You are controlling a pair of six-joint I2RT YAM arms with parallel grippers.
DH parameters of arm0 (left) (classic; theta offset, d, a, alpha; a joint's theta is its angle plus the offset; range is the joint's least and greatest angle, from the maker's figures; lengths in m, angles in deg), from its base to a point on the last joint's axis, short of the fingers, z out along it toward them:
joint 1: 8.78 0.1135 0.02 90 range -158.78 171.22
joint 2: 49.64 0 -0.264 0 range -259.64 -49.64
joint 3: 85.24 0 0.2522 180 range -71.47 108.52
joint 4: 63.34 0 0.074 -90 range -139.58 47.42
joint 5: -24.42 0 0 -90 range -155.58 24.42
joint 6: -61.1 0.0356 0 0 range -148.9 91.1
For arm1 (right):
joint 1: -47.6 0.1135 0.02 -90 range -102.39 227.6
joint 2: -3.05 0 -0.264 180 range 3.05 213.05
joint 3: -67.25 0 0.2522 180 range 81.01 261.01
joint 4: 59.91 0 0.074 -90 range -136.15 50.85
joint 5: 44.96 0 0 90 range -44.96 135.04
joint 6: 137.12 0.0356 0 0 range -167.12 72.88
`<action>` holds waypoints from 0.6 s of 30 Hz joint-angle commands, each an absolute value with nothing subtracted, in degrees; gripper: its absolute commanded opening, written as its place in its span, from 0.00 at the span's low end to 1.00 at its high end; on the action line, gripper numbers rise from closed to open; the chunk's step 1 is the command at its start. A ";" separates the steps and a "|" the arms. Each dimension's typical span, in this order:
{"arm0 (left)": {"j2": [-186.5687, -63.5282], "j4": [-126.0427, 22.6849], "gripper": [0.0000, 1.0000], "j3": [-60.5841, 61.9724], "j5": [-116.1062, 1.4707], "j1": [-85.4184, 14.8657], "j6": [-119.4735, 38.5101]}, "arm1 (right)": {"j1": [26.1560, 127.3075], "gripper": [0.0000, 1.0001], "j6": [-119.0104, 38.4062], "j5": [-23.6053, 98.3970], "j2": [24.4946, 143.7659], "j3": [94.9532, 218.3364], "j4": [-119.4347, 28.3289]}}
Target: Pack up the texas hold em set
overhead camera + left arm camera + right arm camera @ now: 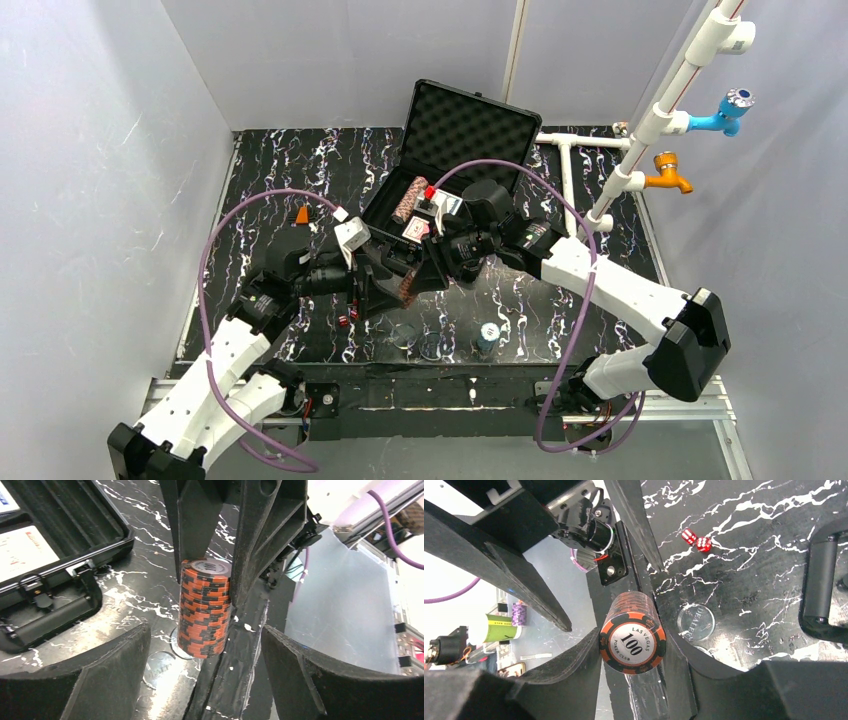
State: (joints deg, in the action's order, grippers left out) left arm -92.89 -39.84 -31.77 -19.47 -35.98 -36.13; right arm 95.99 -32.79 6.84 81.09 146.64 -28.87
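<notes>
Chips [632, 640]: "LAS VEGAS POKER CLUB 100"

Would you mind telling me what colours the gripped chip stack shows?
Orange and black; the chip stack shows best in the left wrist view.

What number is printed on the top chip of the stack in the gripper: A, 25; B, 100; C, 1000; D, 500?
B: in the right wrist view the chip stack shows 100 on its top face, with Las Vegas Poker Club around it.
</notes>
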 commanded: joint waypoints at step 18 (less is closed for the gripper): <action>-96.05 -43.42 0.67 -32.50 -14.51 -37.94 -41.39 | 95.77 0.01 -31.87 -2.67 79.76 151.57 -38.46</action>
